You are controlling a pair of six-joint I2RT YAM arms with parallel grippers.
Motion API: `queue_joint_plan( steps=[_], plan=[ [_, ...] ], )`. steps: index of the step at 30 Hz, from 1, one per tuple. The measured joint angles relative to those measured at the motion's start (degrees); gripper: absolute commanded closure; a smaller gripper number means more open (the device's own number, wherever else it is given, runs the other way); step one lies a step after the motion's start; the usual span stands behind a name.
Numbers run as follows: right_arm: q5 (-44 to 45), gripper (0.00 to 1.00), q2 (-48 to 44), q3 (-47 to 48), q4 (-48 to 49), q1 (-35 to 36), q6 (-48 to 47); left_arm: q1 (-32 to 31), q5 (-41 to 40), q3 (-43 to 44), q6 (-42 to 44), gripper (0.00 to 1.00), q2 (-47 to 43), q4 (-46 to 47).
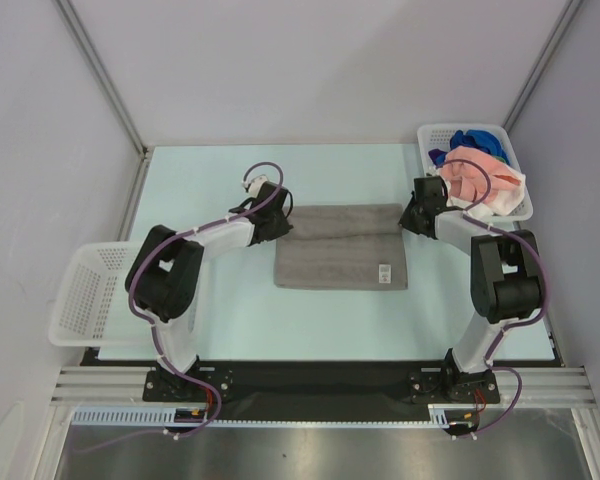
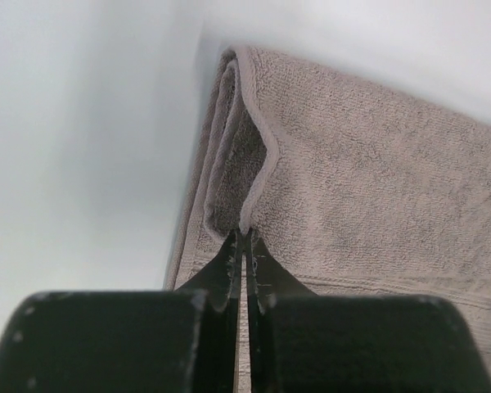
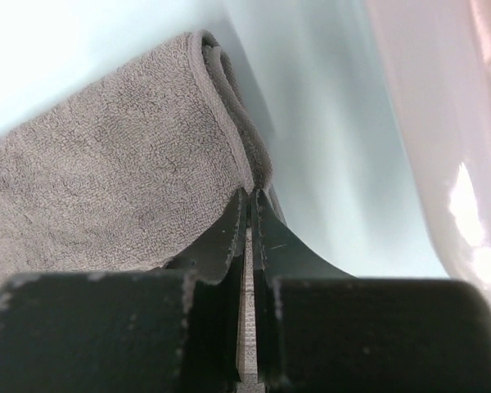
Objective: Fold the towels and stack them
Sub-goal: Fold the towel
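While the grey towel (image 1: 340, 255) sits on the desk (image 1: 210, 180), left pincer (image 2: 244, 239) and right pincer (image 3: 250, 198) both clamp its edges.

The right gripper (image 3: 247, 214) pinches the folded edge of the grey towel (image 3: 98, 180), beside a white basket wall (image 3: 442, 147).

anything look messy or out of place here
Nothing damaged. The only untidy spot is the basket at far right: a pink towel, a blue towel and a white towel are heaped above its rim but stay inside the near side. The grey towel lies mid-fold, the left gripper and right gripper shut on its far corners.
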Motion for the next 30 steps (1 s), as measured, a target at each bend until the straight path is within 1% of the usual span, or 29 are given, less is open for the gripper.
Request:
queue_joint_plan(
  steps=[11,21,30],
  plan=[
    [-0.61,1.0,-3.28,0.0,-2.38,0.02,-0.63,0.11,0.02,0.04,1.84,0.99,-0.31,-1.01],
    [-0.63,1.0,-9.07,-0.63,-3.74,0.63,-0.87,0.15,0.44,-0.39,2.67,1.0,-3.72,-1.29],
    [-0.59,1.0,-11.56,-2.89,-5.6,1.95,-0.9,0.17,0.61,-3.8,2.91,1.0,-7.56,-1.25]
  ],
)
